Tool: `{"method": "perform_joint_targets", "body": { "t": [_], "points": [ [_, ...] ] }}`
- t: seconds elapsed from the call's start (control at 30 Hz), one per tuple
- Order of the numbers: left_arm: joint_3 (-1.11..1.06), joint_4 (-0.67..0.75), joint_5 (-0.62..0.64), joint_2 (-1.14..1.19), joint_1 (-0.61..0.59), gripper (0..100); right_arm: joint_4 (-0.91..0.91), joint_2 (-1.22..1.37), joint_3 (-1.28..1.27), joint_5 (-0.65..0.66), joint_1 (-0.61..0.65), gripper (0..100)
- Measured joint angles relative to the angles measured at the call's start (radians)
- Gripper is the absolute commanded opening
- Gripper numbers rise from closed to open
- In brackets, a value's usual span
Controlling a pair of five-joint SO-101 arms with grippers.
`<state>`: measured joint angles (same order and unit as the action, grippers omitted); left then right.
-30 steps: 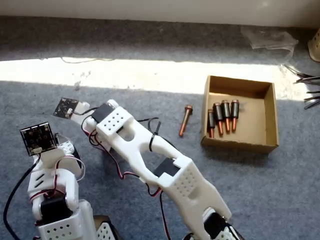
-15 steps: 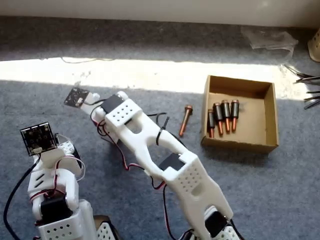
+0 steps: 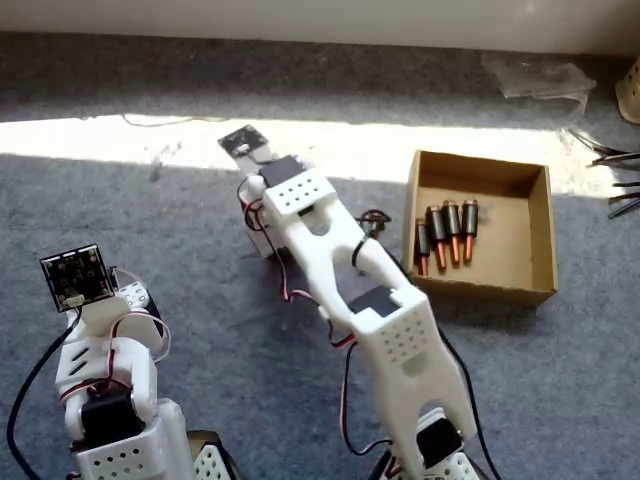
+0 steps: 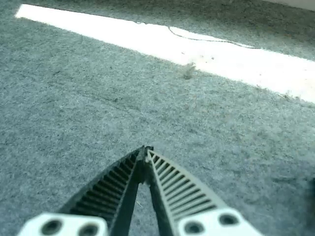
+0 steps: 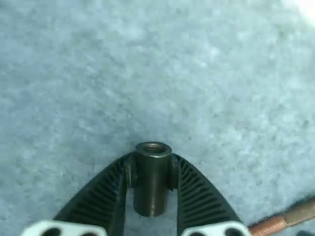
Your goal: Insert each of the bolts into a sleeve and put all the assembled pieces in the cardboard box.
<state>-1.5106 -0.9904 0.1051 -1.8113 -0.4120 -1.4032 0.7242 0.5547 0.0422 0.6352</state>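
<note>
The right jaws pinch the sleeve across its middle over the carpet, a bolt lying near; small, stiff and probably slick metal, it wants that mid-barrel grip with the bore clear, while the left jaws rest closed, empty.

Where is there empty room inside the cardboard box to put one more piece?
The cardboard box is bare in its right half, between the four assembled pieces and its right wall. Its left side, by those pieces, is crowded. Outside, bare carpet lies in front of the box, beside the right arm.
</note>
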Motion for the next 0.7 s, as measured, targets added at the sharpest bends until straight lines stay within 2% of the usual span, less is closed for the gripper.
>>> {"method": "perform_joint_targets", "body": {
  "t": [0.13,0.53,0.7],
  "points": [
    [0.0,0.0,0.0,0.0,0.0,2,-0.066,0.0,0.0,-0.051,-0.023,0.4],
    [0.0,0.0,0.0,0.0,0.0,2,-0.172,0.0,0.006,-0.058,-0.051,0.4],
    [0.0,0.0,0.0,0.0,0.0,2,-0.226,-0.023,0.104,-0.058,-0.051,0.4]
  ]
}}
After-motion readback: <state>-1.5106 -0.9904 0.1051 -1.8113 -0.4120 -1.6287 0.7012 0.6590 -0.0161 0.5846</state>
